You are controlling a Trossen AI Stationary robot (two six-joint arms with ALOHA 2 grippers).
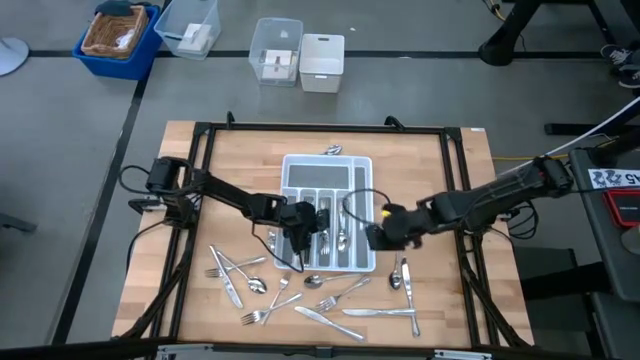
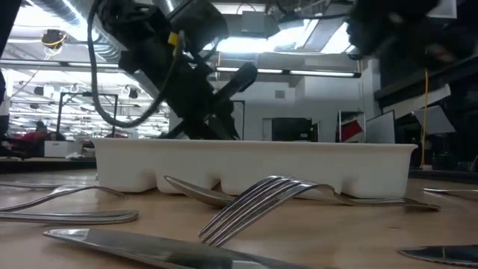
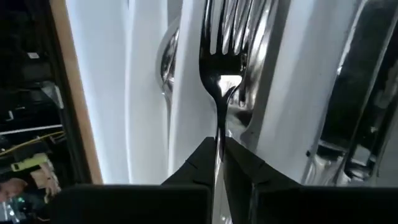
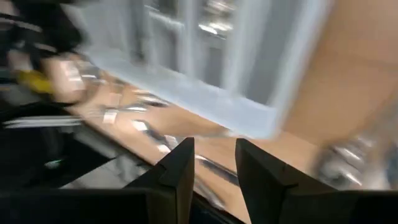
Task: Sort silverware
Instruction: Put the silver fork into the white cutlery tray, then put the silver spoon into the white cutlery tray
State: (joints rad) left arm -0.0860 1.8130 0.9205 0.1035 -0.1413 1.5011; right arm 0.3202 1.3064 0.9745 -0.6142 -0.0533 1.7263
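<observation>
The white tray [image 1: 291, 176] with grey-lined slots lies mid-table, with several pieces in its slots. Loose silverware [image 1: 320, 300] is scattered on the wood between the tray and the near edge; in the low view a fork [image 2: 254, 198] lies in front of the tray wall [image 2: 254, 161]. My left gripper [image 1: 308, 228] hangs over the tray's left slots, shut on a fork [image 3: 219, 62]. My right gripper [image 1: 375, 238] hovers at the tray's near right corner, open [image 4: 214, 168], with nothing between its fingers. My left gripper pinches the fork's handle [image 3: 218, 134] between its two fingers, with the fingers lying along the handle. The tines [image 3: 227, 25] point away from the gripper, past the fingertips. The fork is held low at the tray's slots.
Black frame rails [image 1: 200, 200] run along the table's left, right and far sides, with cables beside them. Plastic bins [image 1: 300, 55] and a blue crate [image 1: 120, 35] stand on the floor beyond the far edge. A knife and spoon [image 1: 405, 275] lie right of the tray.
</observation>
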